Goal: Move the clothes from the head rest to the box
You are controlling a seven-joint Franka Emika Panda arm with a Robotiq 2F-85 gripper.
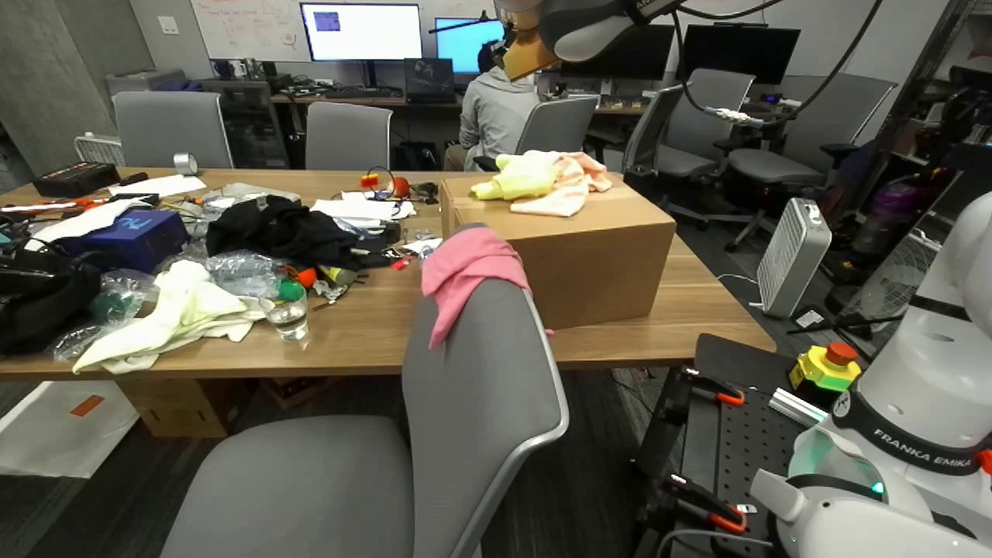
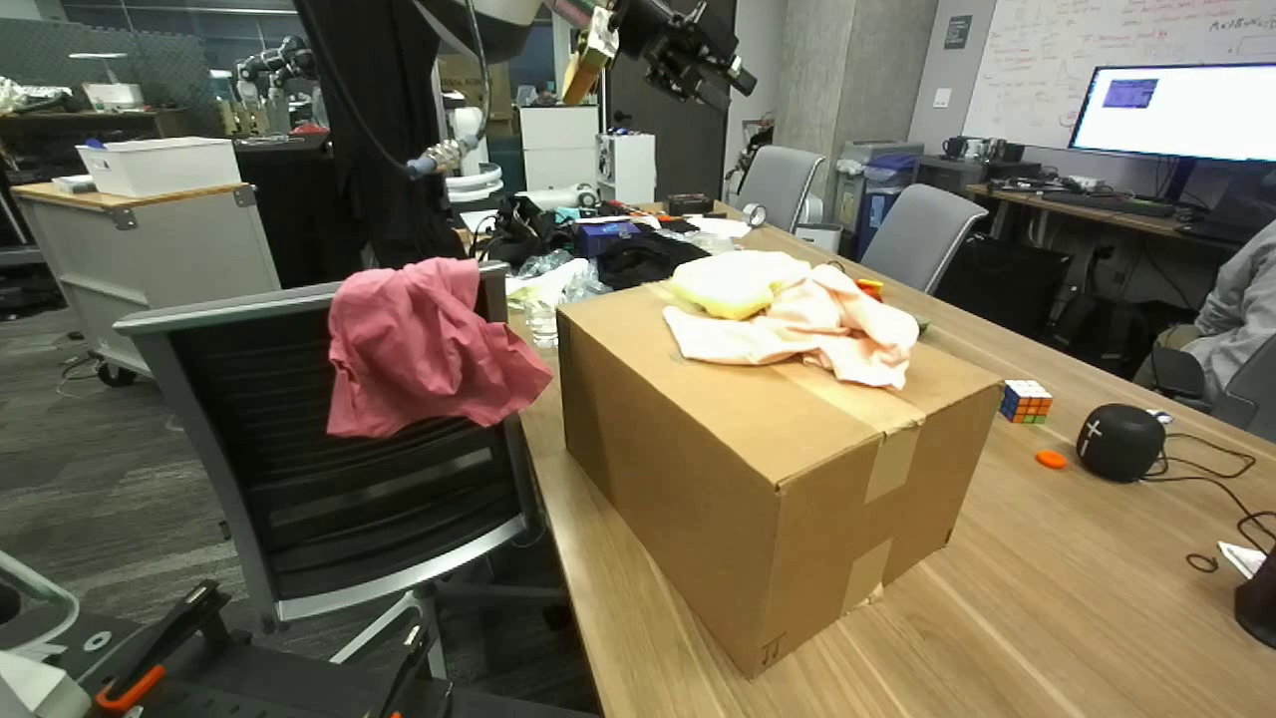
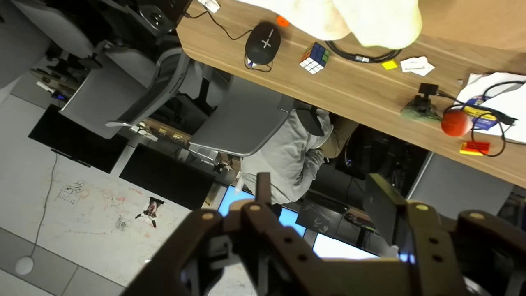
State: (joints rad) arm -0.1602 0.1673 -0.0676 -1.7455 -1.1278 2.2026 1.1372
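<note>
A pink cloth hangs over the top of the grey chair's backrest in both exterior views (image 1: 473,267) (image 2: 429,349). The closed cardboard box (image 1: 604,271) stands on the table beside the chair (image 1: 496,372); it also shows in an exterior view (image 2: 678,499). A yellow cloth (image 2: 738,279) and a peach cloth (image 2: 817,319) lie together on top of the box. Their edges show at the top of the wrist view, yellow (image 3: 382,20) and peach (image 3: 308,16). My gripper (image 3: 322,189) is open with nothing between its fingers. It is high above the table (image 2: 730,88), apart from cloths and box.
The wooden table (image 1: 364,325) holds clutter, a pale cloth (image 1: 174,318) and a glass of water (image 1: 288,318). A Rubik's cube (image 2: 1027,401) and a black speaker (image 2: 1121,442) stand beyond the box. A person (image 1: 500,108) sits behind the table. A cable hangs from the arm.
</note>
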